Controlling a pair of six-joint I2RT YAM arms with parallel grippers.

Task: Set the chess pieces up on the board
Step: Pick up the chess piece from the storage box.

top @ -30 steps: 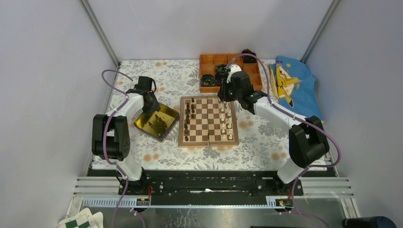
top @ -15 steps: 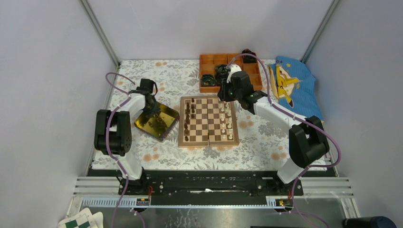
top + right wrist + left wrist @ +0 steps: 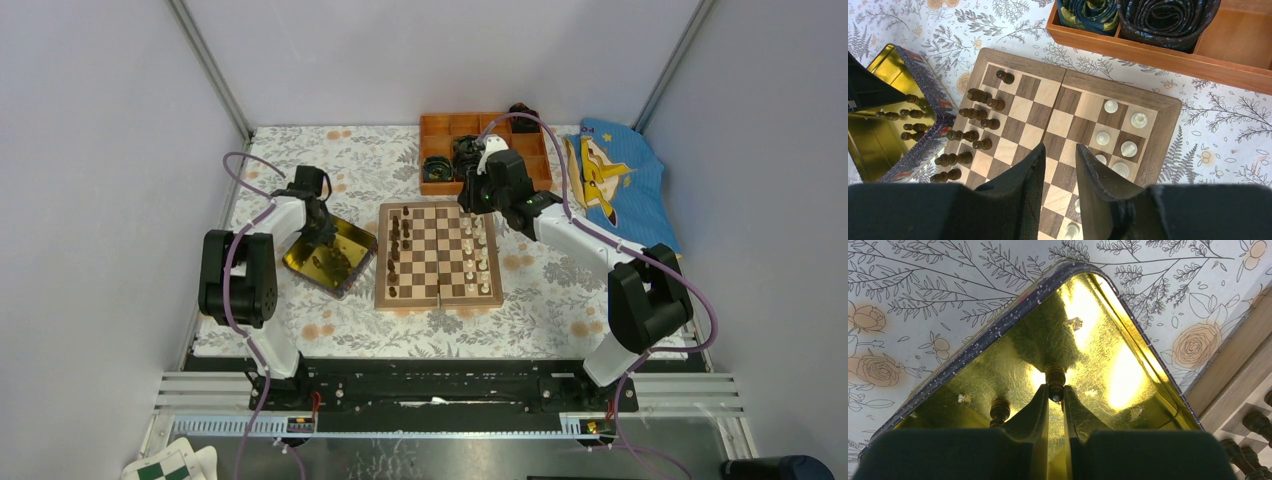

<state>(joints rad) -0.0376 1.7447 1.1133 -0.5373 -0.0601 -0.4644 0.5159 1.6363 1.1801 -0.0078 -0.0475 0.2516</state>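
Plain pale grey walls [image 3: 420,50] enclose the table on three sides, with slim metal posts [image 3: 210,70] at the far corners. A white tablecloth [image 3: 330,155] printed with grey foliage and peach roses covers it. Aluminium rails [image 3: 450,392] run along its near edge.

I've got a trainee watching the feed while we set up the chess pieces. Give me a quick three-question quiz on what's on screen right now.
1. True or false: the left gripper has its jaws wide apart and empty.
2. In the top view, which side of the board holds the pale pieces? A) left B) right C) neither
3. What, if anything, sits between the fingers of the right gripper?

Key
1. False: it is shut on a dark piece standing in the gold tray.
2. B.
3. Nothing; it hangs open above the board.
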